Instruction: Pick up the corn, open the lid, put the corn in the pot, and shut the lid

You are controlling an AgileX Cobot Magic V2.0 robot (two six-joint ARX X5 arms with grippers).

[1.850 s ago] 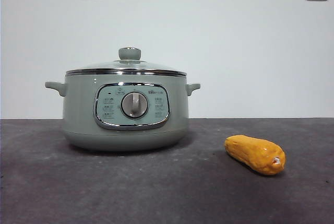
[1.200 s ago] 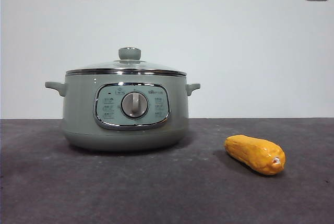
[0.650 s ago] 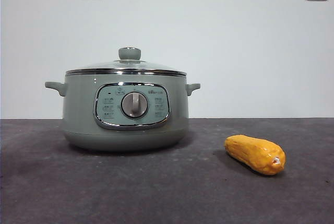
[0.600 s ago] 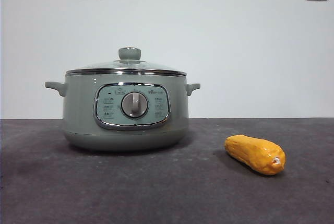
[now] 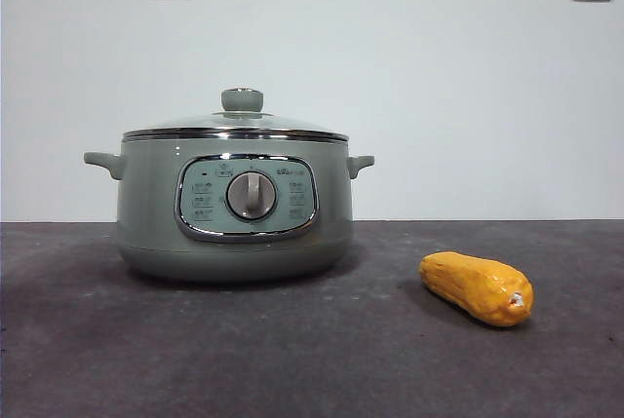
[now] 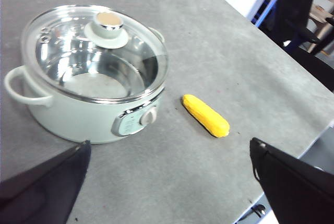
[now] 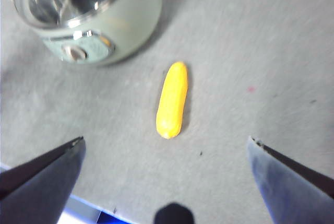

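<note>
- The corn (image 5: 477, 287) lies on the table (image 5: 292, 360), nearest the front and beside the pot (image 5: 234, 204).
- Right tool (image 7: 166, 145) hangs above it, jaws wide apart; best to straddle the cob's middle, crosswise.
- Left tool (image 6: 167, 156), also spread, faces the lid (image 6: 96, 41), which sits closed.
- Panel writing is unreadable.

Bare counter (image 5: 292, 360) surrounds the corn (image 5: 477, 287) on all sides, with open air above it. The pot (image 5: 234, 209) stands well apart from it. The lid (image 5: 236, 124) sits closed, its knob (image 5: 242, 99) unobstructed from above.
</note>
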